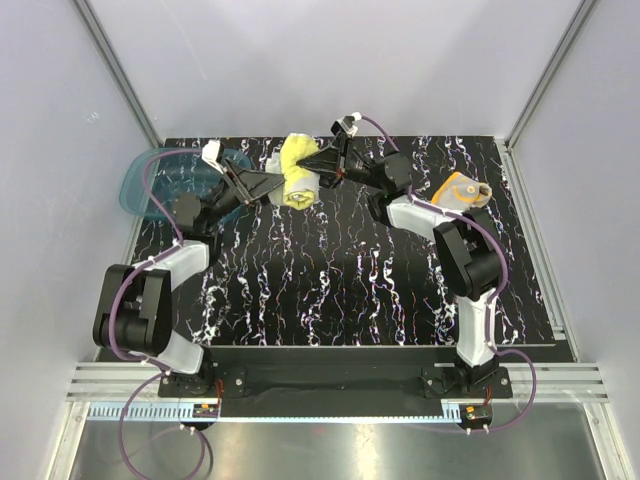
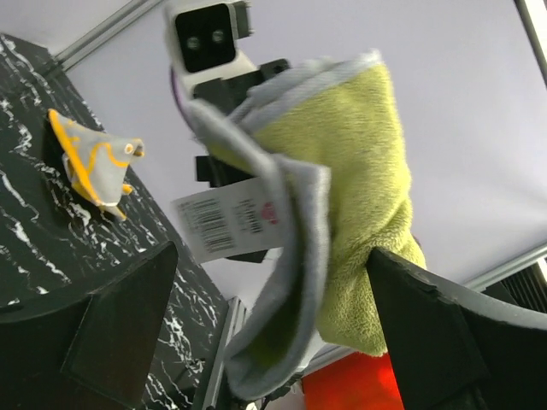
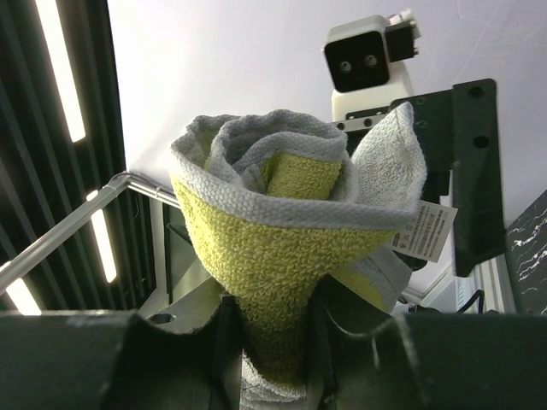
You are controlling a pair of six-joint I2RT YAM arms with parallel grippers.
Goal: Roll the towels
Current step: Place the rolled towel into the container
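Towel (yellow) (image 3: 282, 231) is sitting rolled in right gripper (image 3: 272, 342), jaws clamping it tight; left gripper (image 2: 269, 256) is straddling it, jaws wide apart

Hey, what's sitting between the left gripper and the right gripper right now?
The yellow towel, rolled up, fills that gap in the top view. The right gripper pinches it; the left gripper sits open around it.
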